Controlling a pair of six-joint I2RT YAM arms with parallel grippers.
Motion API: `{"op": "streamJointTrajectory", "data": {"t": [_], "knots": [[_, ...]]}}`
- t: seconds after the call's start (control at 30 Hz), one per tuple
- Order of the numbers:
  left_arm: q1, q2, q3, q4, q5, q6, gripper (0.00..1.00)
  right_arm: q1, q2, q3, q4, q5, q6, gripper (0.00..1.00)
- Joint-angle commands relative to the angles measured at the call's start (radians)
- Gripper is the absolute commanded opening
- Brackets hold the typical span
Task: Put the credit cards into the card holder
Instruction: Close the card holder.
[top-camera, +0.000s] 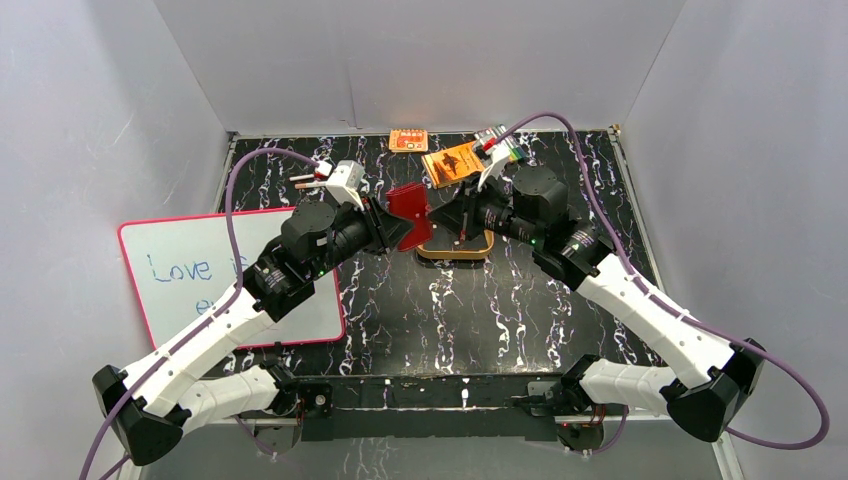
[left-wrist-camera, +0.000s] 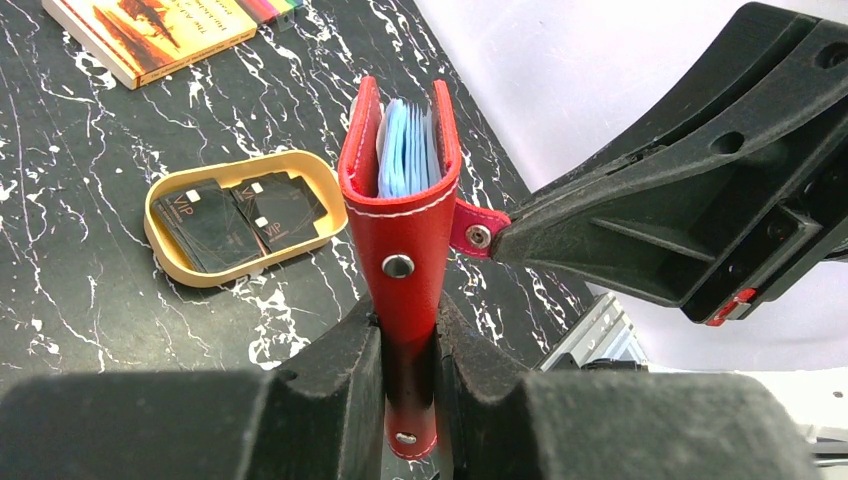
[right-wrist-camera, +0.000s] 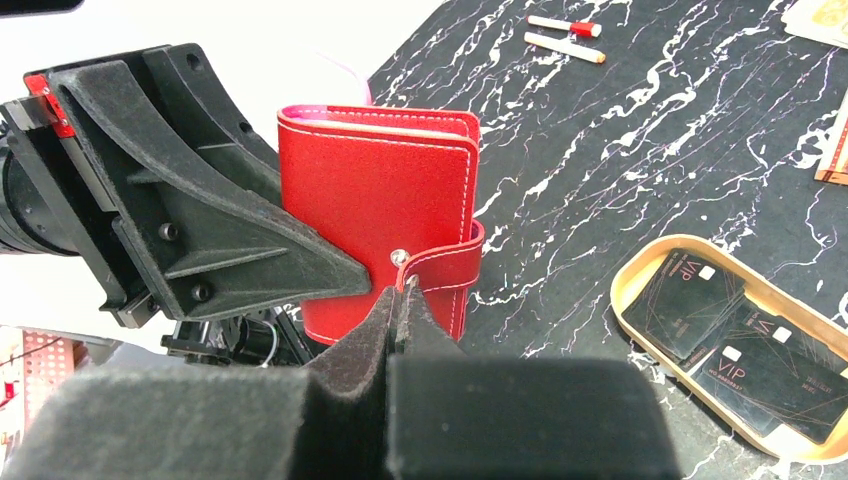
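Observation:
The red card holder (top-camera: 408, 205) hangs in the air between the two arms, above the table. My left gripper (left-wrist-camera: 410, 345) is shut on its lower spine; bluish sleeves (left-wrist-camera: 405, 150) show inside it. My right gripper (right-wrist-camera: 400, 290) is shut on the holder's snap tab (right-wrist-camera: 440, 268), which also shows in the left wrist view (left-wrist-camera: 475, 228). The holder is also in the right wrist view (right-wrist-camera: 375, 200). Dark credit cards (left-wrist-camera: 240, 215) lie in a tan oval tray (left-wrist-camera: 160, 235) on the table, also in the right wrist view (right-wrist-camera: 735, 350). In the top view the cards are partly hidden under the right arm.
The tan tray (top-camera: 455, 252) sits mid-table under the grippers. An orange book (top-camera: 452, 162) and an orange notepad (top-camera: 408, 139) lie at the back. A whiteboard (top-camera: 215, 275) lies at the left. Two markers (right-wrist-camera: 565, 35) lie on the table.

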Motion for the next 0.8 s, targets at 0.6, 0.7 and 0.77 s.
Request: {"op": "streamJointTrajectory", "data": {"t": [0.6, 0.7, 0.77], "knots": [[0.003, -0.018, 0.020, 0.047, 0.068, 0.025, 0.00, 0.002, 0.027, 0.030, 0.041, -0.059, -0.036, 0.00], [0.003, -0.014, 0.020, 0.046, 0.071, 0.025, 0.00, 0.002, 0.026, 0.031, 0.039, -0.053, -0.036, 0.00], [0.003, -0.011, 0.021, 0.046, 0.076, 0.026, 0.00, 0.001, 0.024, 0.029, 0.042, -0.048, -0.036, 0.00]]}}
